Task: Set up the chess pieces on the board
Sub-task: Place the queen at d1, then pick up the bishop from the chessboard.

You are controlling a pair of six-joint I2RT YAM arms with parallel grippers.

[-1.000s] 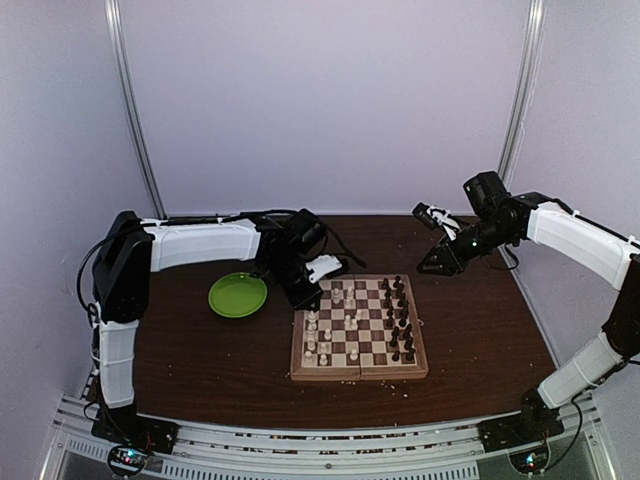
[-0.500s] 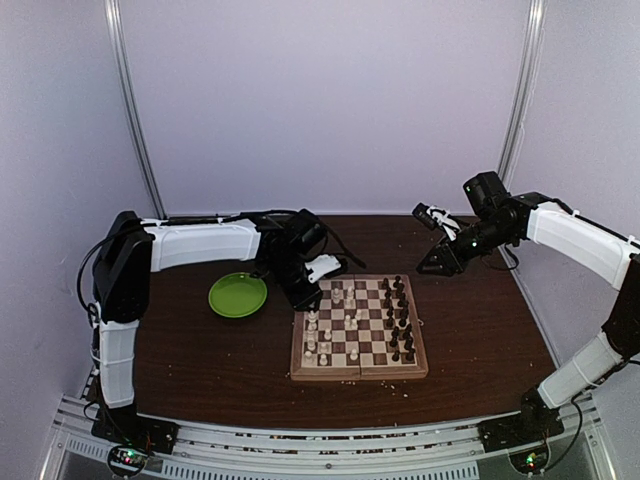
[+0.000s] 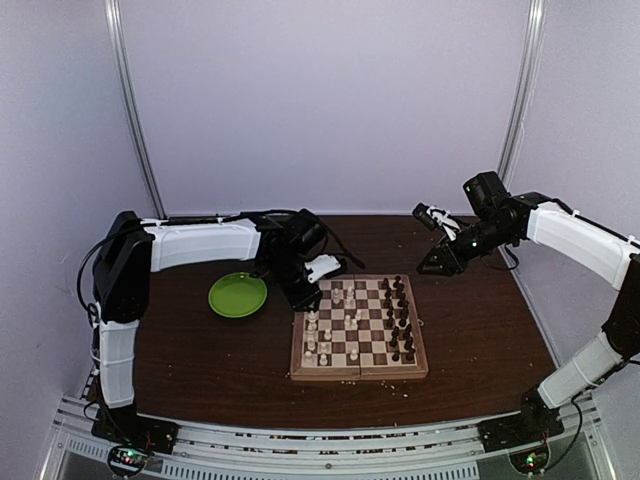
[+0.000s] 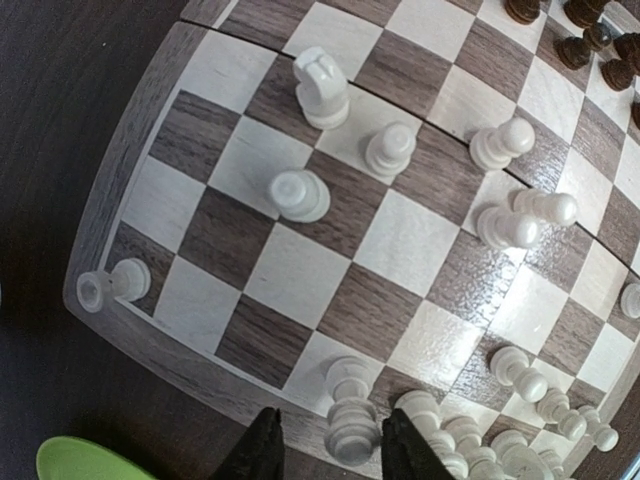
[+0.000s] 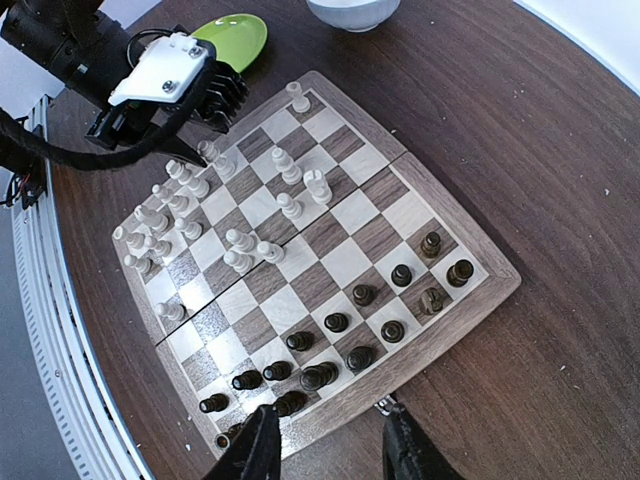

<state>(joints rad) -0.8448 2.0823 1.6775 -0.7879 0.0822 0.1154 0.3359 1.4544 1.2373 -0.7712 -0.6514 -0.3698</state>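
Note:
The board (image 3: 358, 373) lies mid-table. Cream-white chess pieces (image 3: 318, 335) crowd its left side and dark chess pieces (image 3: 400, 320) its right. My left gripper (image 3: 303, 297) hangs over the board's far-left corner. In the left wrist view it (image 4: 331, 440) is open, its black fingers (image 4: 262, 450) standing either side of an upright white piece (image 4: 353, 428) on an edge square, with gaps on both sides. My right gripper (image 3: 432, 265) hovers high beyond the far-right corner. In its own view it (image 5: 330, 442) is open and empty, above the dark pieces (image 5: 330, 325).
A green plate (image 3: 237, 295) sits left of the board, close to the left arm. A white bowl (image 5: 350, 10) stands beyond the board's far-left corner. One white rook stands on the board's corner square. Pale crumbs dot the table.
The left gripper's jaws have come apart around the white piece. Neither arm has visibly shifted in the top view.

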